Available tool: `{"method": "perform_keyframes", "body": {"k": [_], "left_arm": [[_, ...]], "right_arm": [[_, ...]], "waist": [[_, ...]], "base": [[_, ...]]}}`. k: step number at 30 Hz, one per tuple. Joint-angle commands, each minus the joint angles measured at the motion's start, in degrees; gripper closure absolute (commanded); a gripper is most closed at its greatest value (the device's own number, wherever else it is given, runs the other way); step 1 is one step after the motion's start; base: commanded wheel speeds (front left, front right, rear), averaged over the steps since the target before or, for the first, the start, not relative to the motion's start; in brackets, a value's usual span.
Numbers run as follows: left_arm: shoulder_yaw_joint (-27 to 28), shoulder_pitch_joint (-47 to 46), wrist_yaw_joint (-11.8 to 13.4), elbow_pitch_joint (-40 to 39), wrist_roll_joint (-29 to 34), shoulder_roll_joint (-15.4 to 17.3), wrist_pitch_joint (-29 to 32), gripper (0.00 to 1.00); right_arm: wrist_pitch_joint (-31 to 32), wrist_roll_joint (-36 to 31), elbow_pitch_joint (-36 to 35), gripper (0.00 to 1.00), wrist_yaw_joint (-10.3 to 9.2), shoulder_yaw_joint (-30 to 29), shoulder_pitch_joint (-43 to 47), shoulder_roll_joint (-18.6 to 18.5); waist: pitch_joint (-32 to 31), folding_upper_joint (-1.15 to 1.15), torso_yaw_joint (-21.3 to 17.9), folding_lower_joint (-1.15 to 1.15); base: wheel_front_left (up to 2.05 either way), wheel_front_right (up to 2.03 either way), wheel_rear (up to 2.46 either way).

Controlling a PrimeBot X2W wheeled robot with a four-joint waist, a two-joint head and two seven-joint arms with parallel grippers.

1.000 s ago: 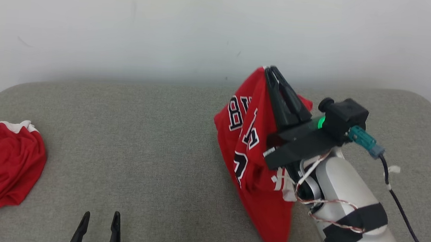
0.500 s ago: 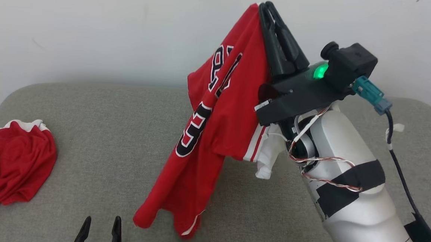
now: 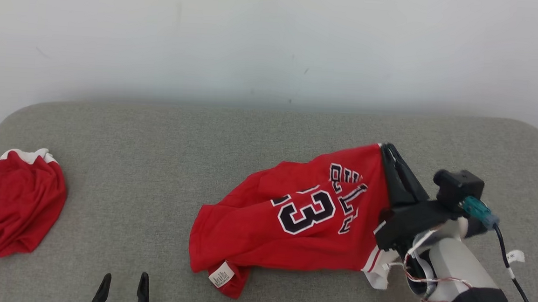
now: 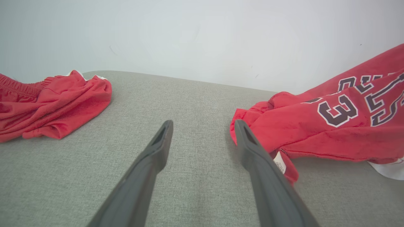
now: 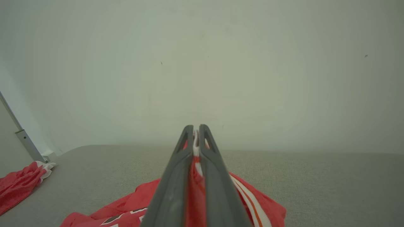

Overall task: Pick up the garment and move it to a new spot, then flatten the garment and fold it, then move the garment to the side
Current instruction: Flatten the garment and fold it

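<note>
Off to the left of the left fingers, well apart from them, a crumpled red bundle of cloth with a white edge lies in a heap at the end of the grey-covered desk. The left fingers are spread wide with nothing between them. They are low over the front of the desk and point toward the pale wall.

In the left wrist view the bundle lies up and left of those released fingers. The red jersey begins just beside the right-hand finger, with its white label close against that finger's side.

The jersey lies between the two sets of fingers, lengthwise across the desk. Its black-and-white numerals face up and its label is at the low left corner. From there the cloth rises to the right.

The right fingers are clenched on the jersey's right edge and hold that end up off the desk, with a strip of white trim hanging beside the wrist. From the right wrist, the fingers are pressed together on red and white cloth, and the rest of the jersey lies below them.
</note>
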Motion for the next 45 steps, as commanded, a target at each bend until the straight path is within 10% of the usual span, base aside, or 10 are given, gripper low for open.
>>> {"method": "perform_keyframes", "body": {"k": [1, 8, 10, 11, 29, 45], "left_arm": [[0.19, 0.02, 0.15, -0.04, -0.13, -0.05, -0.2, 0.0], [-0.43, -0.49, 0.03, 0.34, -0.38, -0.06, -0.2, 0.0], [-0.71, -0.78, 0.0, 0.46, -0.39, -0.05, -0.2, 0.0], [-0.85, -0.8, -0.01, 0.51, -0.41, -0.05, -0.2, 0.0], [-1.75, 0.27, 0.35, -0.11, -0.67, -0.06, -0.2, 0.0], [-2.04, -0.86, 0.1, 0.4, 0.08, -0.05, -0.2, 0.0]], "right_arm": [[-0.35, -0.26, 0.57, 1.0, 0.03, -0.68, 1.44, -0.65], [-0.62, -1.12, 5.18, 1.0, 0.03, -3.15, 4.62, -0.74], [-0.69, -1.71, 6.1, 0.55, 0.03, -3.45, 4.19, -0.36], [-0.81, -1.82, 6.17, 0.0, 0.03, -3.73, 3.93, -0.27], [-0.98, -7.71, -13.38, 0.0, 0.03, -15.9, 21.82, 0.34], [-0.99, -8.0, -1.82, 0.0, 0.03, -12.63, 25.07, 2.76]], "waist": [[0.09, 0.0, -0.22, 0.0], [0.37, 0.0, -1.53, 0.0], [0.37, 0.0, -1.69, 0.0], [0.36, 0.0, -1.75, 0.0], [0.36, 0.0, -1.6, 0.0], [1.16, 0.0, -0.16, 0.0]], "base": [[0.0, 0.0, 0.0], [0.0, 0.0, 0.0], [0.0, 0.0, 0.0], [0.0, 0.0, 0.0], [0.0, 0.0, 0.0], [0.0, 0.0, 0.0]]}}
